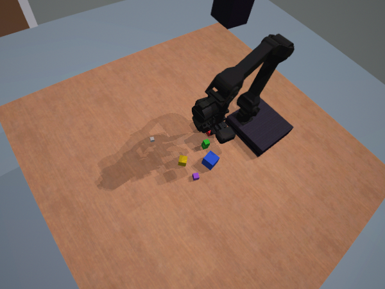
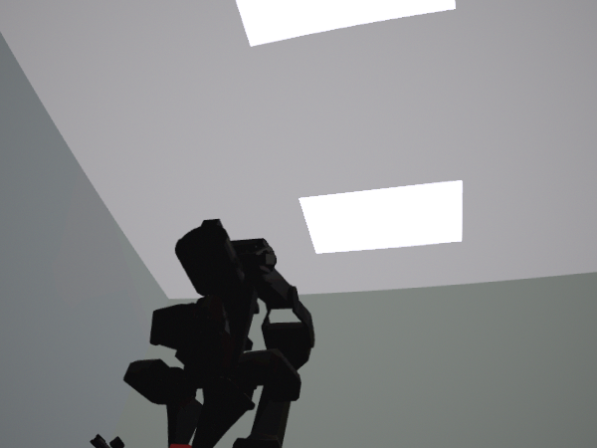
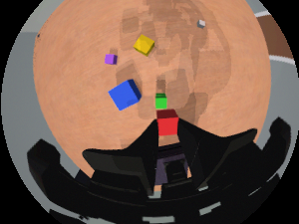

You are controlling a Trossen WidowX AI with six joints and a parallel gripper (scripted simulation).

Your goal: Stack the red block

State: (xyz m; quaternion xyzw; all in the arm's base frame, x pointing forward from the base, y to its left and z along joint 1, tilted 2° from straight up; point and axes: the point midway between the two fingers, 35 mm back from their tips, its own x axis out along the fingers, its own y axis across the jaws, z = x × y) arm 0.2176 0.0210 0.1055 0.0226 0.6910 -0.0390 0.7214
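Observation:
The red block [image 1: 208,133] [image 2: 180,445] [image 3: 167,126] is held up between the fingertips of my gripper [image 3: 165,120], which is shut on it. In the top view the fingers hide most of the block. The green tower [image 1: 205,144] [image 3: 160,102] stands on the table in front of my gripper. In the wrist view the tower appears just beyond the red block, with a strip of table showing between them. The exact height of the block above the tower cannot be told.
A large blue block [image 1: 210,160] [image 3: 124,95] stands close beside the green tower. A yellow block [image 1: 182,160] [image 3: 144,44], a small purple block [image 1: 196,176] [image 3: 111,59] and a small white block [image 1: 152,139] [image 3: 201,24] lie farther out. The arm's dark base [image 1: 273,125] is behind my gripper.

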